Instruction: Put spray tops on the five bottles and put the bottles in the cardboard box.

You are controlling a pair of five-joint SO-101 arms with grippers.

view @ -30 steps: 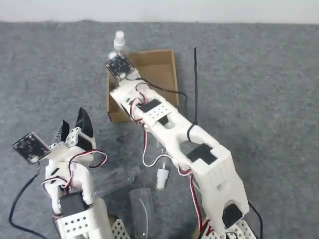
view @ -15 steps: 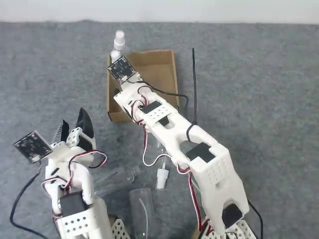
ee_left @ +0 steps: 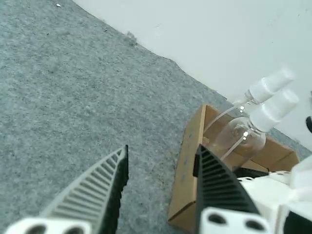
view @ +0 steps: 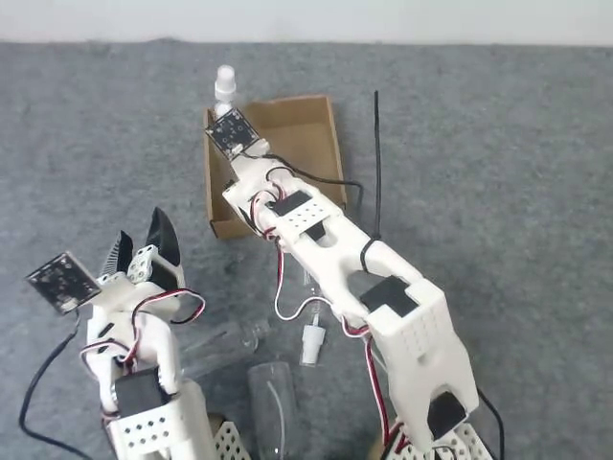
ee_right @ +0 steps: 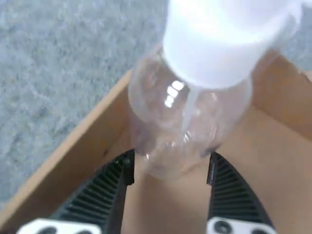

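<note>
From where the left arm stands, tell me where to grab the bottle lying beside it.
Grip the bottle across the middle of its clear body, coming straight down from above with the left gripper. It lies on its side on the carpet, neck toward the loose spray top, so the round body's two sides are free; the narrow neck would likely slip.
</note>
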